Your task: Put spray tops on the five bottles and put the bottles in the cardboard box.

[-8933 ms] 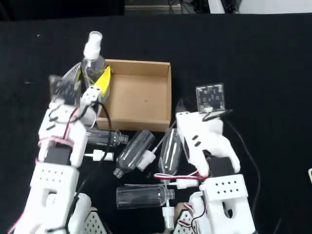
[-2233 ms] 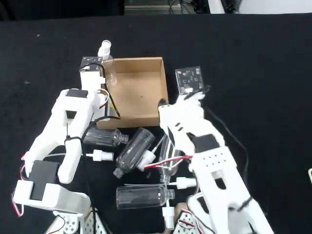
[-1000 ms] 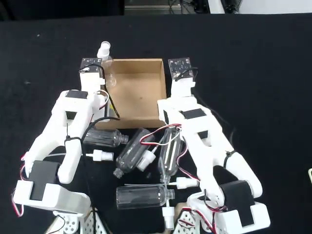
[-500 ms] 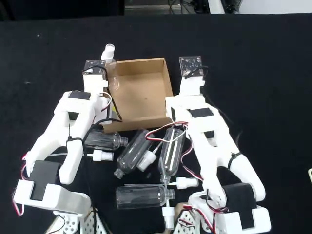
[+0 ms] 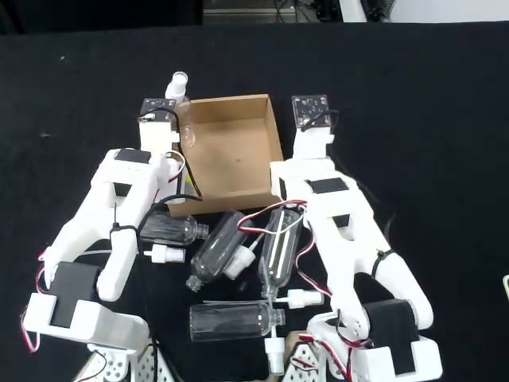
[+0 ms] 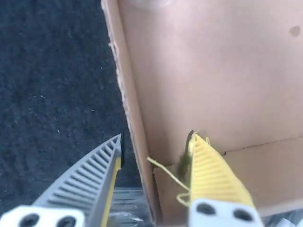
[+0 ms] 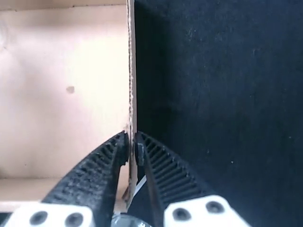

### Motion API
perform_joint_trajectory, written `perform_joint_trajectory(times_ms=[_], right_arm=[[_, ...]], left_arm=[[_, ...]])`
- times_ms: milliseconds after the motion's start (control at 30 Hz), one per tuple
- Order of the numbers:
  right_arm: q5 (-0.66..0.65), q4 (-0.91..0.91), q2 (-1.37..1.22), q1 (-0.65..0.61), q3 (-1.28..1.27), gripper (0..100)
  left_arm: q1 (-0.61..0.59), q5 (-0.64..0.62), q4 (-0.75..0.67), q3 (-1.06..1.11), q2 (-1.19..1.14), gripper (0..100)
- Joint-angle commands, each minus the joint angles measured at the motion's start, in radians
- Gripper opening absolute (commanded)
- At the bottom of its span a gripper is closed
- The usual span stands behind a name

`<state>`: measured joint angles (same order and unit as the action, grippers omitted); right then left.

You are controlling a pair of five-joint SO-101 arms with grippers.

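across the whole high view, black table (image 5: pixel 445 159). rising from the lower edge, left arm (image 5: pixel 119 207) on the left and right arm (image 5: pixel 342 231) on the right, both stretched toward the upper centre. at upper centre, cardboard box (image 5: pixel 238 159), open, turned a little askew, floor bare. at its upper left corner, capped bottle (image 5: pixel 176 95), upright, spray top on; hard to tell whether standing inside the corner or just outside it. below the box, between the arms, four uncapped bottles (image 5: pixel 216 245) lying on their sides, close together. scattered among them, loose spray tops (image 5: pixel 163 255), none fitted.

at the box's left wall, left gripper (image 6: pixel 156 138): jaws spread wide, straddling the wall, grey finger outside, yellow finger inside, neither visibly pressing the card. at the box's right wall, right gripper (image 7: pixel 131 137): jaws pinched together on the wall's edge, holding the cardboard.

risks, as a judgement:
- with one side clamped and the other loose, box likely to swing or skid more askew if pulled.
- thin wall liable to bend or tear under the pinch.
- capped bottle likely to topple if the box jolts against it.
- box dragged down the frame apt to push into the lying bottles and roll them or the tops out of reach.

four bottles left to cap and box.
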<state>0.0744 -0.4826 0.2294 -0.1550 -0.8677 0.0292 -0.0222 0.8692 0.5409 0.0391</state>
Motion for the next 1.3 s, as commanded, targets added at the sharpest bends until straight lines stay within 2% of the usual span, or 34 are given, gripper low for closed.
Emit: perform_joint_trajectory(times_ms=[0,467,1267], right_arm=[[-0.002,-0.017,0.053,0.02,0.016,1.1],[0.006,-0.084,0.077,0.021,0.019,1.0],[0.006,-0.087,0.157,0.018,-0.064,1.0]], left_arm=[[0.012,0.008,0.009,-0.007,0.018,21],[0.012,0.012,0.009,-0.008,0.018,21],[0.012,0.014,0.009,-0.01,0.018,21]])
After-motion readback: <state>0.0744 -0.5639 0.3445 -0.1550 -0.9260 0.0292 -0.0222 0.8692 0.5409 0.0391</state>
